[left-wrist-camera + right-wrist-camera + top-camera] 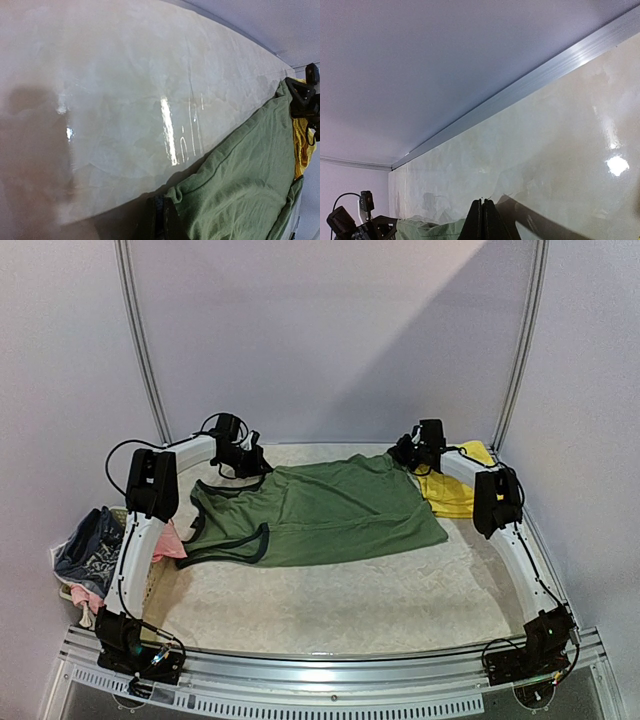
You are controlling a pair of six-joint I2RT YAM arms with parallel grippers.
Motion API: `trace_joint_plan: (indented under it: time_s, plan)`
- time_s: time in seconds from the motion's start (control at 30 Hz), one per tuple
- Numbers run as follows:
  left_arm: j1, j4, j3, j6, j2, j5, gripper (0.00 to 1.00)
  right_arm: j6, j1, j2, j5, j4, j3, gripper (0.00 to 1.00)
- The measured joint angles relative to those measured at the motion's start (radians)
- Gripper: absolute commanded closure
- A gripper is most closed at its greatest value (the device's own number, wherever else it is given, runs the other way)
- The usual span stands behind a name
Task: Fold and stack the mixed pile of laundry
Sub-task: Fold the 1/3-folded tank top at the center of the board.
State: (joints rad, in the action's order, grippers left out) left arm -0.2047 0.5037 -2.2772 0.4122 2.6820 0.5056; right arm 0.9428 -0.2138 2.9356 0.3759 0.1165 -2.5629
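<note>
Overhead view of a pale table [330, 605] with an olive-green top [320, 510] spread flat across its far half, neck and armholes to the left, hem to the right. The left gripper [243, 455] sits at the garment's far left corner; its wrist view shows the fingers pressed together with green cloth bunched against them, so it appears to be pinching that edge. The right gripper [413, 453] is at the far right corner with its fingers also drawn tight together; its wrist view shows cloth just beside the fingertips, but whether any fabric is caught cannot be told. The step in hand looks like taking both far corners to straighten the far edge. The next move likely calls for drawing the far edge straight between the arms, then opening both grippers. The near half of the table offers broad open room for folding later. Room is tight behind: both grippers are close to the back wall. Yellow shorts [455, 495] touch the top's right side and could drag along. At the left edge, a pink piece [172, 542] and a blue-grey piece [88, 548] hang over a mesh basket [68, 592], unfolded
</note>
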Motion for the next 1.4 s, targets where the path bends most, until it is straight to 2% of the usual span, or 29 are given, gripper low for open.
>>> trace_joint_plan:
  time_s: [0.27,0.7,1.13,1.4]
  plan:
    - [0.0,-0.002,0.034,0.0,-0.028,-0.003,1.0,-0.037,0.025,-0.092,0.062,-0.084,0.157,1.0]
    - [0.0,-0.031,0.16,-0.008,-0.193,-0.015,1.0,-0.054,0.06,-0.23,0.159,-0.216,0.322,1.0]
    - [-0.006,-0.097,0.395,-0.024,-0.304,-0.019,1.0,-0.117,0.06,-0.366,0.206,-0.255,0.564,1.0]
    - [-0.022,-0.153,0.486,-0.053,-0.369,-0.029,1.0,-0.166,0.061,-0.479,0.22,-0.292,0.682,1.0]
